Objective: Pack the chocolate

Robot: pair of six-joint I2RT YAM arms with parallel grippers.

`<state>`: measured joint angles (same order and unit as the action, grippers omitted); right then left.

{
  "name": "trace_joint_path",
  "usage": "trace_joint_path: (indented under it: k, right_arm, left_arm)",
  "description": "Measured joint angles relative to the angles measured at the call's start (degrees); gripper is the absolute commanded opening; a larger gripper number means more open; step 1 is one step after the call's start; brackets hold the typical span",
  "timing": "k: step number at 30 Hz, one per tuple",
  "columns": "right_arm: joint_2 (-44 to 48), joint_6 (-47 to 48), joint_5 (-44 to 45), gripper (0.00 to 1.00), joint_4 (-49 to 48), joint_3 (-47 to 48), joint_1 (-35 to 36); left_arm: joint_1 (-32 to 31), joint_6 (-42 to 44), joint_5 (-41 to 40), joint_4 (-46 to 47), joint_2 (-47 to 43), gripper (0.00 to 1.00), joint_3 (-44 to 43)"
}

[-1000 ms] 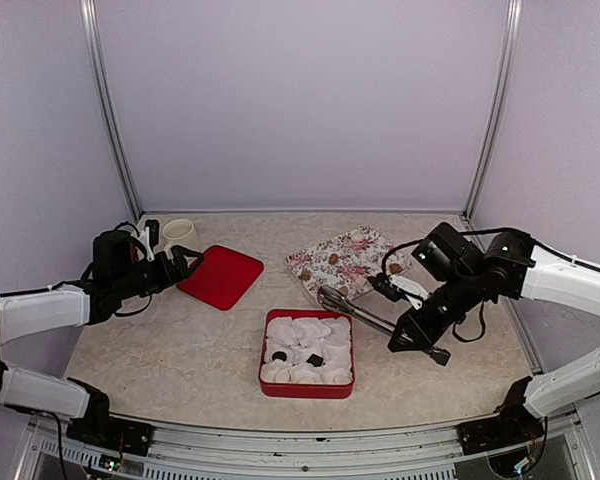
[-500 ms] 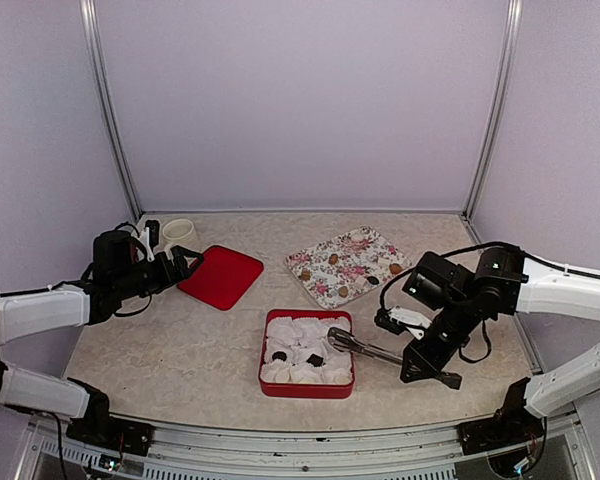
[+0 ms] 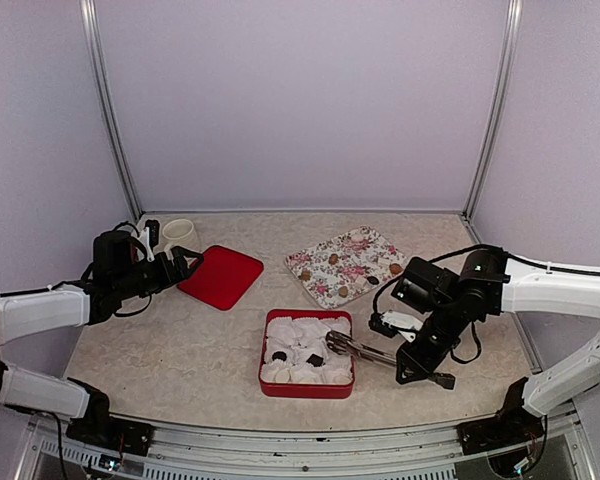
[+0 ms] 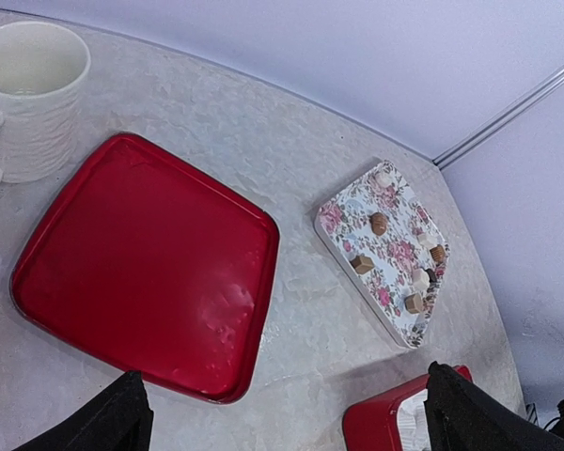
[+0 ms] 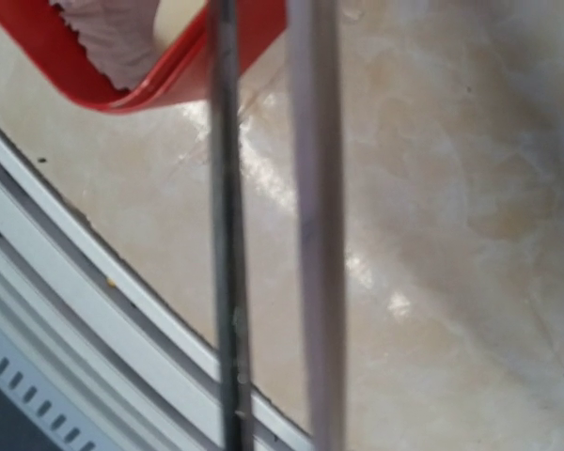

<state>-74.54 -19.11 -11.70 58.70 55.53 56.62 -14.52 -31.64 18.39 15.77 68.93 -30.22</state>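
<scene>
A red box (image 3: 263, 365) lined with white paper cups (image 3: 300, 330) sits at front centre; two dark chocolates (image 3: 279, 356) lie in its cups. More tan and dark chocolates (image 3: 332, 258) lie on the floral tray (image 3: 355, 245). My right gripper (image 3: 415, 362) is shut on metal tongs (image 3: 365, 350), whose tips reach over the box's right side. I cannot tell whether the tips hold anything. In the right wrist view the tongs' two arms (image 5: 315, 235) cross the frame above the box corner (image 5: 169, 75). My left gripper (image 3: 185, 262) is open and empty beside the red lid (image 3: 220, 276).
A white mug (image 3: 179, 234) stands at the back left behind the lid. The left wrist view shows the lid (image 4: 141, 268), mug (image 4: 28, 99), floral tray (image 4: 343, 221) and box corner (image 4: 381, 427). The table's metal front rail (image 5: 94, 310) runs just in front of the box.
My right arm carried the tongs from the floral tray toward the front, bringing their tips over the red box. The left arm has not moved.
</scene>
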Motion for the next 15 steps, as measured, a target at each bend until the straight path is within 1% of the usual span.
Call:
trace_joint_path:
  k: [6,10,15]
  right_arm:
    - [-0.48,0.15,0.24,0.27,-0.07,0.02,0.00]
    - [-0.50,0.15,0.42,0.30,-0.07,0.02,0.00]
    - [-0.74,0.20,0.46,0.30,-0.04,0.33,0.00]
  left_arm:
    - [0.00,0.02,-0.42,-0.04,0.00,0.99,0.00]
    - [0.00,0.02,-0.42,-0.02,0.00,0.99,0.00]
    - [0.00,0.02,-0.42,-0.04,0.00,0.99,0.00]
